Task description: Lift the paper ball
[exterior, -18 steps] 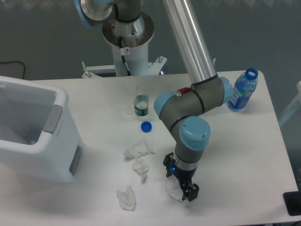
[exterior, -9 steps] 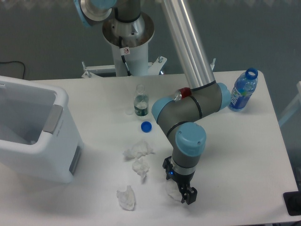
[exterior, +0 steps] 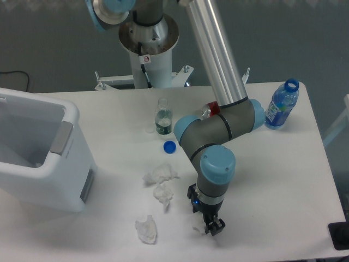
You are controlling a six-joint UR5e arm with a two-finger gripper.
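My gripper (exterior: 211,227) points straight down at the table's front, right of the other wads. It stands low over the paper ball (exterior: 197,228), a white crumpled tissue wad. Only a small pale scrap of the ball shows at the left of the dark fingers (exterior: 216,225). The rest is hidden between and under them. The fingers are only starting to close on the wad. The ball is still down at the table surface.
Other white wads lie to the left: a wide flared one (exterior: 161,173), one below it (exterior: 163,194) and one near the front edge (exterior: 146,228). A blue cap (exterior: 169,146), a small bottle (exterior: 163,121), a blue bottle (exterior: 282,105) and a white bin (exterior: 38,150) stand around.
The arm has shifted slightly left and down over the wad. The wad showed plainly beside the fingers before and is now almost wholly covered by them.
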